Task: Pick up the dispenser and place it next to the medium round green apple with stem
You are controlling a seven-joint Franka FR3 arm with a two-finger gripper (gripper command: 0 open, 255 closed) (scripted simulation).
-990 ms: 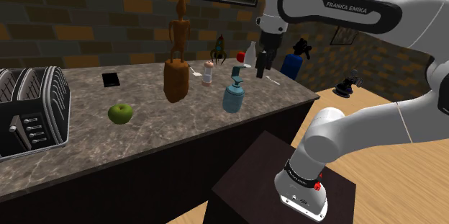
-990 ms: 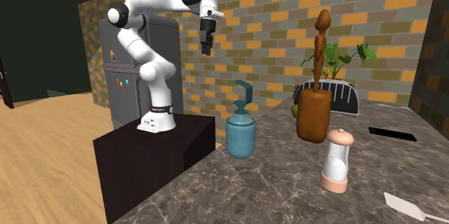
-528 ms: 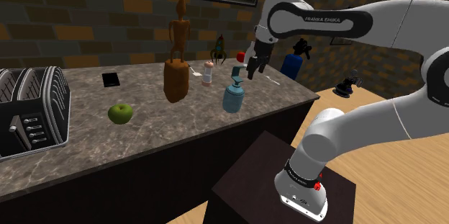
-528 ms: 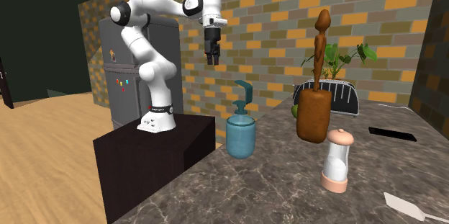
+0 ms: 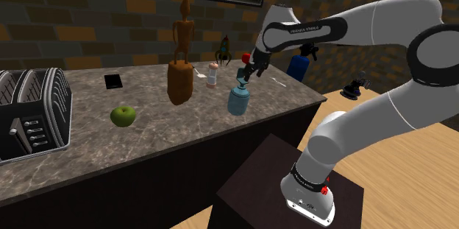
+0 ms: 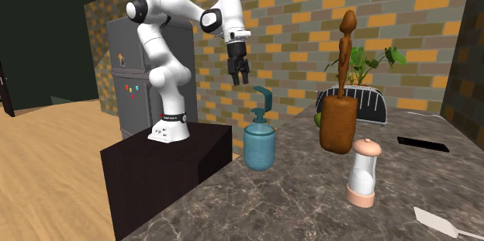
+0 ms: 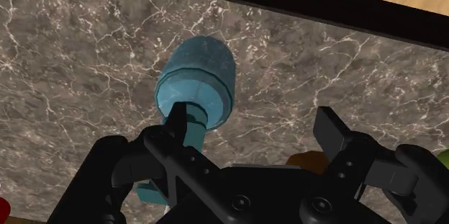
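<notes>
Step in hand: approach, pre-grasp.
Gripper [image 6: 240,81]: fingers spread, empty, hovering just above the pump.
Dispenser [image 5: 238,101]: teal, upright, near the countertop [image 5: 162,128] front edge.
Apple [image 5: 123,115]: green, well apart along that edge.
Next, by judgement: centre on the neck, descend, close.

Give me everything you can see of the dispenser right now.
The dispenser is a teal-blue pump bottle: rounded body, narrower collar, angular pump head with a spout. It stands upright on the marble-look counter, near its edge, and nothing else touches it. The open gripper hovers just above the pump, with a gap between them.
</notes>
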